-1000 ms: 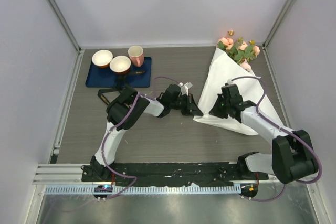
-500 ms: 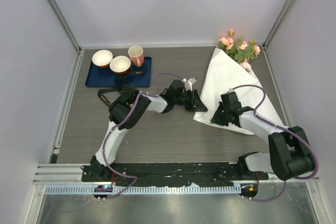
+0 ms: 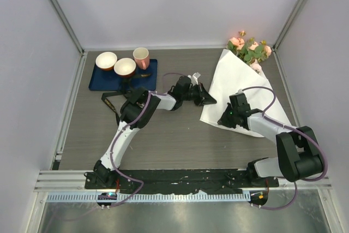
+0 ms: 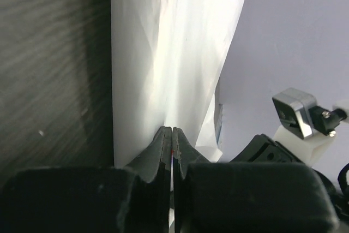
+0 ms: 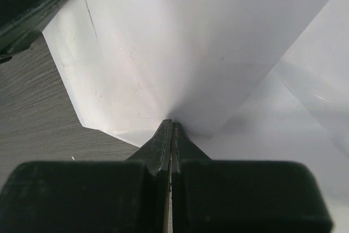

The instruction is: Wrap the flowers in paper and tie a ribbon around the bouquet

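1 paper [image 3: 240, 83] at bench [image 3: 174, 140] 2 o'clock, 1 flowers [image 3: 250, 50] bunch at its 1 o'clock tip | left hand [image 4: 172, 135]: closed, sliding over paper near its left edge | right hand [image 5: 172, 127]: clamped on paper's 8 o'clock edge | open bench toward 6 o'clock

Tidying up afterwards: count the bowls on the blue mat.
2. One bowl sits at the mat's far left corner; the second bowl is right beside it, toward the middle, next to a pink cup. None appears hidden.
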You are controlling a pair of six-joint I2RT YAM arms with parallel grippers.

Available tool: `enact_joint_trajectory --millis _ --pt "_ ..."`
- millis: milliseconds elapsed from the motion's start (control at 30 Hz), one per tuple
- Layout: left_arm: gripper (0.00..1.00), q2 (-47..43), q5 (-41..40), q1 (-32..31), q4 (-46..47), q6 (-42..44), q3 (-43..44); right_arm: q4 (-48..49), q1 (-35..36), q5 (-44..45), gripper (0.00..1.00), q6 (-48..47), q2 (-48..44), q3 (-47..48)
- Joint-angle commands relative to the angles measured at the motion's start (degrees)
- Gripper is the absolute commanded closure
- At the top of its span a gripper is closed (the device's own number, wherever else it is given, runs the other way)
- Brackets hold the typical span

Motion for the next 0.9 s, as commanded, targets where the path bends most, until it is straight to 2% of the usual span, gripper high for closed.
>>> enact_joint_trajectory --millis 0,133,300,500,667,767,867 --pt "0.98 4.99 -6.98 3.14 1.65 -5.44 0.65 -3.02 -1.07 0.95 1.00 -2.28 2.48 0.96" --pt "1.00 4.56 -7.33 3.05 1.13 -5.27 -0.84 -2.93 -1.07 -6.51 1.00 -5.28 -1.02 5.27" --pt "1.00 3.59 -7.60 2.97 3.86 -6.68 -4.09 -2.85 -1.16 -12.23 0.93 -4.40 -4.29 9.93" --pt "1.00 3.59 -6.98 2.61 2.45 -5.37 -3.31 2.69 -0.90 -13.47 0.88 -2.73 2.73 12.21" --pt "1.00 3.59 -6.19 2.53 1.31 -4.40 -2.34 4.89 -0.28 -12.42 0.93 -1.85 8.80 12.05" --pt "0.96 2.36 -6.37 2.61 0.08 -3.26 -1.99 5.07 -0.28 -9.44 0.96 -0.80 9.60 8.37" --pt "0.83 1.13 -7.50 2.96 -0.71 -3.17 -1.37 5.77 -0.28 -7.94 1.00 -0.01 9.60 4.76"
